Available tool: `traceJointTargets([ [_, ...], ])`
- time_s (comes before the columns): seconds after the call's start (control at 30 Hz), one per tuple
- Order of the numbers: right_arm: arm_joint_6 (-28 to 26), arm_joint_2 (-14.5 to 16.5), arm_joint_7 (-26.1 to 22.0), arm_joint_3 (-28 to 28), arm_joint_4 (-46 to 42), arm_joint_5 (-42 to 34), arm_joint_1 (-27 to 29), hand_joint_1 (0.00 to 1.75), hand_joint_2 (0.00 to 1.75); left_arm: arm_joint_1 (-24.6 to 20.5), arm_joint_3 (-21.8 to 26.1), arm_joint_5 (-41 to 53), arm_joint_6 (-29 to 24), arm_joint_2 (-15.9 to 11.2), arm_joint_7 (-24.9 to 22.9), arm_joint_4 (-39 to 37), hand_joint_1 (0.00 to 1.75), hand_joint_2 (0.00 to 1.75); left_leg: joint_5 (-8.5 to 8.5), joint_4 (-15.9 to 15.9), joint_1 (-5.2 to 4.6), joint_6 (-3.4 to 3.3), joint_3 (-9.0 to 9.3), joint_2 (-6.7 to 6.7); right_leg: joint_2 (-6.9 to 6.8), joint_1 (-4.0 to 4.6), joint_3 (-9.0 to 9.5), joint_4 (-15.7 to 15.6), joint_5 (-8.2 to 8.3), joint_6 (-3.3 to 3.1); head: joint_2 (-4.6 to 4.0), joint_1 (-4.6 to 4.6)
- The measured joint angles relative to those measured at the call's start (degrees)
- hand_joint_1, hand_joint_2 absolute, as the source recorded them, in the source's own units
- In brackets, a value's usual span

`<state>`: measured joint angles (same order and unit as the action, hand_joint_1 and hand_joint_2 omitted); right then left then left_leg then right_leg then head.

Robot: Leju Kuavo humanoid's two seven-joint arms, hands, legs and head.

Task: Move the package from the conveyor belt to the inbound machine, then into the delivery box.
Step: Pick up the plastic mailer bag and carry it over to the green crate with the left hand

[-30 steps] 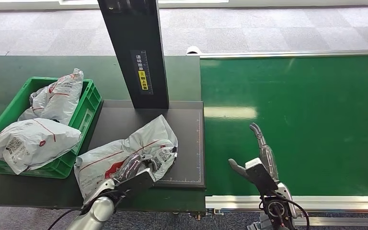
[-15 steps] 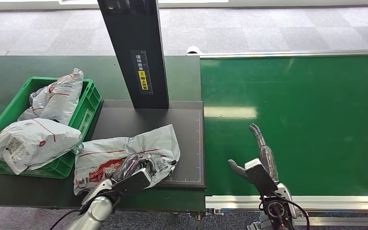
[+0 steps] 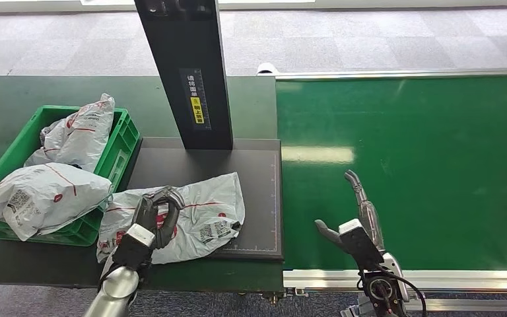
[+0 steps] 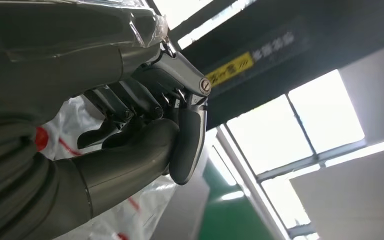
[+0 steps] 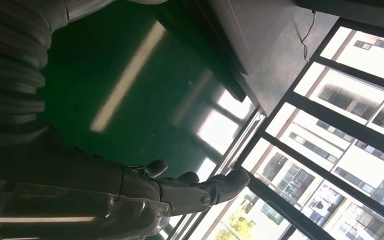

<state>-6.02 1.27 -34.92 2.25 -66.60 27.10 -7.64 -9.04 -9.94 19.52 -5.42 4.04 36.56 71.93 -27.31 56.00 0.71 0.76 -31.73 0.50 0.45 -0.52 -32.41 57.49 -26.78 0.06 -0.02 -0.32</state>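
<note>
Left hand [image 3: 153,218] curls its fingers into the package [image 3: 198,214] on the scanner plate [image 3: 257,191]; right hand [image 3: 356,221] hangs spread over the belt [image 3: 422,158].

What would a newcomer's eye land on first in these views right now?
Probably the grey package lying half on the dark inbound machine plate, with the left hand curled over its near end. Next, the green delivery box to the left, holding other packages, and the bare green conveyor belt, where the right hand hovers with fingers spread.
</note>
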Motion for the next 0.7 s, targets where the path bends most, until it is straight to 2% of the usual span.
traceJointTargets([
  [0.17,-0.02,0.01,-0.22,0.0,0.02,-0.34,-0.1,0.0,1.75,1.88,1.48,-3.66,-1.23,0.49,2.85,5.04,1.75,1.75,0.0,0.0,0.0,0.0,-0.08,0.01,0.0,0.0,-0.06,0.0,0.0,0.0,0.01,0.01],
  [0.33,0.01,0.02,-0.34,0.01,0.02,-0.51,-0.4,0.0,1.75,3.05,1.38,-5.21,-0.99,0.45,3.49,9.07,1.75,1.75,0.0,0.0,0.0,0.0,-0.09,0.03,-0.01,0.0,-0.09,0.0,0.0,0.0,0.01,0.01],
  [0.37,0.03,0.02,-0.35,0.02,0.02,-0.53,-0.48,0.0,1.75,3.16,1.09,-4.06,-0.71,0.37,3.52,9.44,1.67,1.75,0.0,0.0,0.0,0.0,-0.09,0.04,-0.01,0.0,-0.09,0.0,0.0,0.0,0.01,0.01],
  [0.47,0.07,0.02,-0.39,0.04,0.03,-0.54,-0.66,0.0,1.75,3.38,0.02,-0.4,-0.2,0.2,3.44,9.78,0.4,1.75,0.0,0.0,0.0,0.0,-0.1,0.03,-0.01,0.0,-0.1,0.0,0.0,0.0,0.01,0.01],
  [0.5,0.08,0.01,-0.4,0.04,0.03,-0.54,-0.69,0.0,1.75,3.43,-0.31,0.64,-0.04,0.14,3.16,9.82,0.03,1.75,0.0,0.0,0.0,0.0,-0.1,0.02,-0.01,0.0,-0.1,0.0,0.0,0.0,0.01,0.02],
  [0.7,0.21,0.0,-0.4,0.04,0.02,-0.42,-0.7,0.0,1.75,3.34,-2.8,14.52,-0.7,-0.34,-4.17,8.07,0.0,1.75,0.0,0.01,0.0,0.0,-0.11,0.01,0.0,-0.01,-0.13,0.0,0.0,0.0,0.02,0.0],
])
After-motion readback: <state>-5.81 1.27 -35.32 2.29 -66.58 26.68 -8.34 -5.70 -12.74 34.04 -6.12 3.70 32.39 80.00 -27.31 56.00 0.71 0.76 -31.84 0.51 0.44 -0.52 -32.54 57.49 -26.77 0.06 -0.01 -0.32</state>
